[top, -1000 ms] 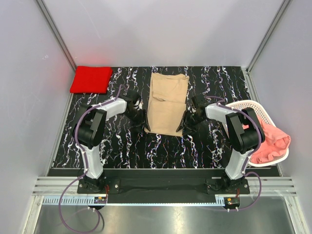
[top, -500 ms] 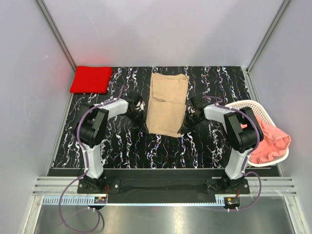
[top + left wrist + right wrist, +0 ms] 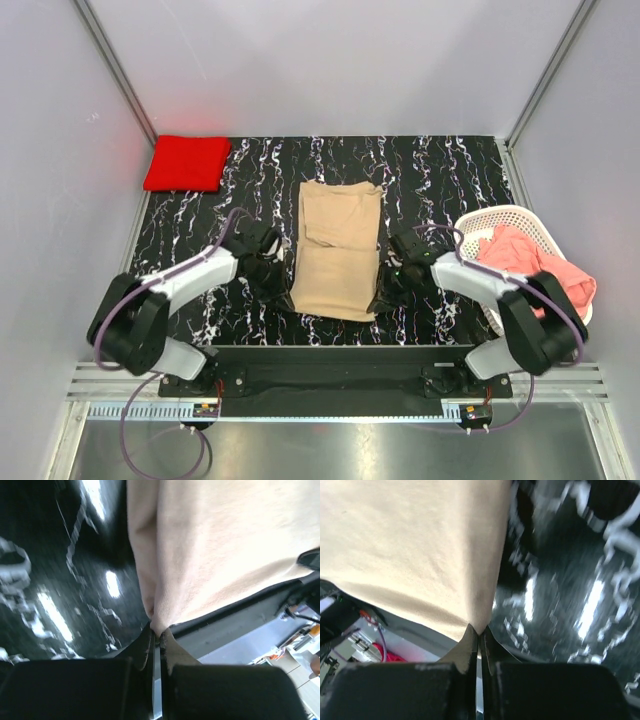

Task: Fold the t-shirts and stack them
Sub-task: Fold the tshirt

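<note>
My left gripper: jaws pressed together, pinching near-left corner of tan shirt. My right gripper: jaws shut tight on near-right corner of same shirt. Tan shirt lies as long strip at centre of marbled table, pinched edge toward 6 o'clock. Red shirt folded at 10 o'clock corner. Pink shirt heaped in white basket at 3 o'clock.
</note>
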Tool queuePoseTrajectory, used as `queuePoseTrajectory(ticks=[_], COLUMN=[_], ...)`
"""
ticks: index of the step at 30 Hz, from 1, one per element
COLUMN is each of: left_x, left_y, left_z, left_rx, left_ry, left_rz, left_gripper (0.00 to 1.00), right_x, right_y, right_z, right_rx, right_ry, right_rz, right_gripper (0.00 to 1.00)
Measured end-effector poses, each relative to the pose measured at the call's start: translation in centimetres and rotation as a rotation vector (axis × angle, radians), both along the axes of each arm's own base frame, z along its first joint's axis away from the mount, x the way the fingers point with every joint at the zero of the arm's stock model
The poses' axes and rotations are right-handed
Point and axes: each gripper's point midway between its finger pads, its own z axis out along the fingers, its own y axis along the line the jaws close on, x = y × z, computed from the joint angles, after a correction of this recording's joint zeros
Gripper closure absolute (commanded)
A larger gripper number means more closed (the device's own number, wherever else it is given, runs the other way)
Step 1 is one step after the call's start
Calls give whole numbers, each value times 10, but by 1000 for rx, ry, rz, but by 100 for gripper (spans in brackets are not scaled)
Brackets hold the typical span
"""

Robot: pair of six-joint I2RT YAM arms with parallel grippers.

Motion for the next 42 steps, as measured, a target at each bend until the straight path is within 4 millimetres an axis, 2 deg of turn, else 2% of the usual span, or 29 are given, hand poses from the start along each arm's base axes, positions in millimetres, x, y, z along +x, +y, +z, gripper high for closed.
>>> queuePoseTrajectory(ticks=[3, 6, 9, 11, 14, 19, 23, 27, 30, 35, 38, 42], left_x=[-11, -18, -12, 1, 38, 115, 173, 212, 227, 240, 251, 272], left_y=[-1, 0, -3, -8, -22, -34, -36, -35, -30, -18, -15, -17], left_z=[20, 43, 67, 83, 108, 132, 133, 122, 115, 109, 101, 87], left_rx=[-33, -59, -60, -49, -40, -31, -20, -10, -8, -24, -41, -66], left_ry=[-37, -69, -78, -81, -122, -187, -207, -203, -195, -175, -166, -154], left_rz=[7, 22, 36, 39, 46, 80, 108, 127, 147, 181, 199, 212], left_gripper=[100, 100, 100, 100, 100, 100, 100, 100, 100, 99, 89, 81], right_x=[-17, -26, -13, 9, 61, 138, 185, 217, 234, 260, 274, 287], right_y=[2, 3, 3, 8, 12, -4, -13, -12, -9, 1, 4, 4], right_z=[21, 40, 63, 85, 113, 122, 116, 108, 106, 108, 105, 89], right_rx=[24, 36, 7, 4, 5, -33, -50, -41, -29, 13, 28, 27], right_ry=[-33, -54, -82, -126, -199, -232, -235, -225, -227, -246, -254, -243], right_rz=[21, 27, 1, -17, -56, -113, -115, -90, -75, -55, -48, -51], right_gripper=[100, 100, 100, 100, 100, 100, 100, 100, 100, 98, 96, 89])
